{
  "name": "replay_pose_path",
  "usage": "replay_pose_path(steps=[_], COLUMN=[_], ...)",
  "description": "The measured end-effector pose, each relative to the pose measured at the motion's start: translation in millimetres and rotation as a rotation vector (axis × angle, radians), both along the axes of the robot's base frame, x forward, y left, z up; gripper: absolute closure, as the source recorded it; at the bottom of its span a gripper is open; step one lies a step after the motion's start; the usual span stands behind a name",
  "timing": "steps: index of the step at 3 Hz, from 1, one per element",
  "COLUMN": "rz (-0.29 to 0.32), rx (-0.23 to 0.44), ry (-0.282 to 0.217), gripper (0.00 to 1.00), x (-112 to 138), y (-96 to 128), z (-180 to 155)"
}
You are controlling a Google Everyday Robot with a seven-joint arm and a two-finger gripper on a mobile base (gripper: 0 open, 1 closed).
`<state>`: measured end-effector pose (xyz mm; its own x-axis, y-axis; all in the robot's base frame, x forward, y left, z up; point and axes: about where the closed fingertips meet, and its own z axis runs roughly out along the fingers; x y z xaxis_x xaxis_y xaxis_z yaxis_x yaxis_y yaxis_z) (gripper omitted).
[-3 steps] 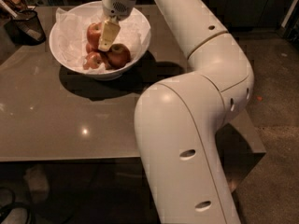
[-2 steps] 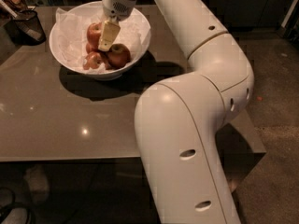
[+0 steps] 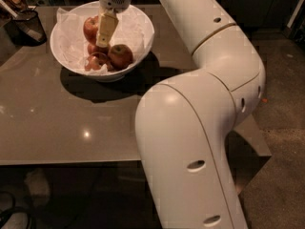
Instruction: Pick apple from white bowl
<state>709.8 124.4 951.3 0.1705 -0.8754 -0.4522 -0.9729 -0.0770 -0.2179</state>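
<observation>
The white bowl (image 3: 143,30) with crinkled paper lining stands on the table at the upper left. It holds several red apples. The apple (image 3: 89,28), large and deep red, is held in my gripper. My gripper (image 3: 105,32) reaches down into the bowl from above and grips this apple, covering part of it. A second red apple (image 3: 121,55) lies to the lower right of the gripper. A smaller, paler apple (image 3: 95,61) lies below it.
The bowl stands on a glossy grey-brown table (image 3: 71,123). A dark mesh basket (image 3: 28,25) stands at the table's far left edge. My white arm (image 3: 190,128) fills the right side of the view and hides the table there.
The gripper and the apple in it have shifted slightly to the left in the bowl. The bowl and the other apples have not moved.
</observation>
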Motion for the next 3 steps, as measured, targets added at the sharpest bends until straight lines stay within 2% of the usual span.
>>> replay_pose_path(steps=[1,3], rz=[0.016,0.100], rx=[0.003,0.047], ry=[-0.044,-0.109], gripper=[1.00,1.00], x=[-15,-59], y=[1,1], z=[28,75])
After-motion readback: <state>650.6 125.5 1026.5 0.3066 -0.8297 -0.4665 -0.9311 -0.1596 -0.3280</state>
